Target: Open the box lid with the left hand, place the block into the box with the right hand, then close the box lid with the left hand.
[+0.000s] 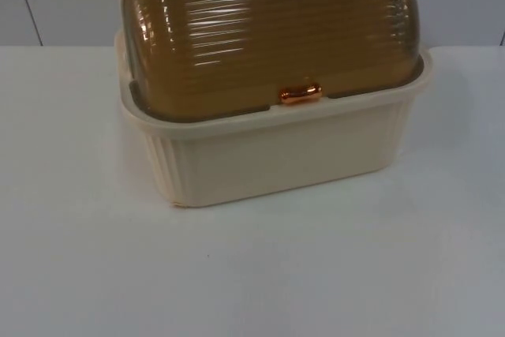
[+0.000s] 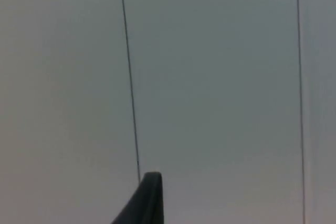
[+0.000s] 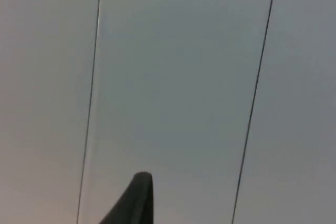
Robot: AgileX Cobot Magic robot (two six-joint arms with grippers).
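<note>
Left tool's fingertip (image 2: 148, 192) faces the grey partition wall (image 2: 215, 77).

Cream ribbed box (image 1: 276, 159) on white table, at far edge by wall. Amber see-through domed lid (image 1: 268, 33) shut, copper handle (image 1: 300, 94) at front rim.

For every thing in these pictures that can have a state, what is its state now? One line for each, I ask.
box: upright on the white table, cream, ribbed walls.
lid: closed, amber and see-through, down on the box rim.
lid handle: copper-coloured, at the front edge, nothing holding it.
left tool: faces the grey partition wall, away from the box; open or shut cannot be told.
right tool: likewise faces the wall; open or shut cannot be told.
</note>
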